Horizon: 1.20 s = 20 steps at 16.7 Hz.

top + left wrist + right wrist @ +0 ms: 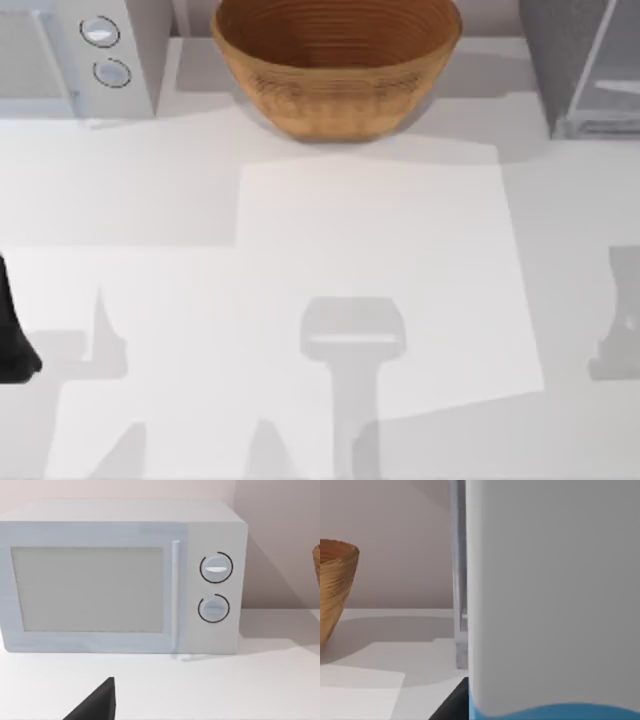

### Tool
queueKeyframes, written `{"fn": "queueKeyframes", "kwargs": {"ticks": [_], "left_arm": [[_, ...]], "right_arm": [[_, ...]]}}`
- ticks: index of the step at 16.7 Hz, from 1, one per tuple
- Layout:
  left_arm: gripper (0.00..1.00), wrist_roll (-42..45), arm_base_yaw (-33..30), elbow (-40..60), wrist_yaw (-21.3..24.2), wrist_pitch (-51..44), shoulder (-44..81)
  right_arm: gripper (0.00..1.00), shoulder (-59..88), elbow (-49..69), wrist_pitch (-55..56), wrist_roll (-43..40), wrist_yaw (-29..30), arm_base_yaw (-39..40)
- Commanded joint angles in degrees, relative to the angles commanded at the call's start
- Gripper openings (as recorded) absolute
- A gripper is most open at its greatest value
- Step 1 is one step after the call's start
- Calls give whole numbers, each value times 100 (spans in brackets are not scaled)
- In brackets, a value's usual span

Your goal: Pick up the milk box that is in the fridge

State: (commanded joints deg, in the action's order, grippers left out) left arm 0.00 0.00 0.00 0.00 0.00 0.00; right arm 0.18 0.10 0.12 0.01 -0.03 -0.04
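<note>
On the white surface, much is cut off. Close before the right wrist camera stands a pale slab, smooth and grey-white, with a curved blue strip along its lower edge. It is the milk box, out of the fridge and in our right hand. The slab hides most of the fridge, leaving a narrow grey upright and a sliver of glass.

From above, the fridge stands at 1 o'clock, a grey boxy cabinet with a pale see-through door panel, cropped by the frame's edge.

Our right hand shows as a dark wedge at the slab's foot. It is clamped on the milk box. Our left arm sits at 9 o'clock, a black shape at the surface's edge. Its left hand faces the microwave, and we cannot tell its state.

The wicker bowl, round and ribbed in tan weave, sits at 12 o'clock. The white microwave, boxy with two round knobs, sits at 11 o'clock. Soft grey shadows cross the surface.
</note>
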Motion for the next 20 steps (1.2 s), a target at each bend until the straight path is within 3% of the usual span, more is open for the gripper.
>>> {"fn": "queueKeyframes", "kwargs": {"ticks": [10,14,20], "left_arm": [[100,0,0,0,0,0,0],[100,0,0,0,0,0,0],[100,0,0,0,0,0,0]], "right_arm": [[0,601,258,484,4,36,315],[0,2153,833,1573,-3,142,1038],[0,5611,1901,3649,38,349,2461]]}}
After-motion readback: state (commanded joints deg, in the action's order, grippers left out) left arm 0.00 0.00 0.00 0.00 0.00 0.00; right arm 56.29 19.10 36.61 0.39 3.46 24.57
